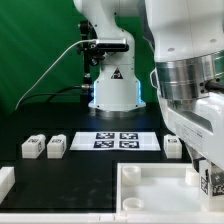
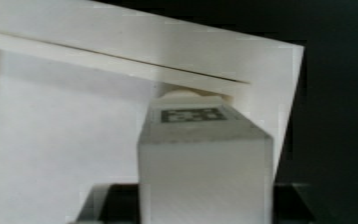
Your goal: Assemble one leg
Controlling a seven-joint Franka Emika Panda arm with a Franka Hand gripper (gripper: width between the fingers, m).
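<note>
Left of the marker board (image 1: pixel 125 140): two spare legs (image 1: pixel 32 147) (image 1: pixel 56 146), side by side on the dark table. Just right of the marker board: a third spare leg (image 1: pixel 172 147). Further right of the marker board and nearer the camera: the gripper (image 1: pixel 205 178), low over the big white panel (image 1: pixel 140 176).

Seems to be pinching the leg (image 2: pixel 202 160) between its two fingers, though the fingers hardly show in the wrist view. Pointing at a corner of the panel (image 2: pixel 87 110), tag end first, close to it or maybe touching; hard to tell which.

Probably light, hard and a bit slippery, being smooth plastic. Not likely to bend or squash. Best held on its two flat long sides, near the middle, so as not to tip or spin. Best screwed in gently and straight.
</note>
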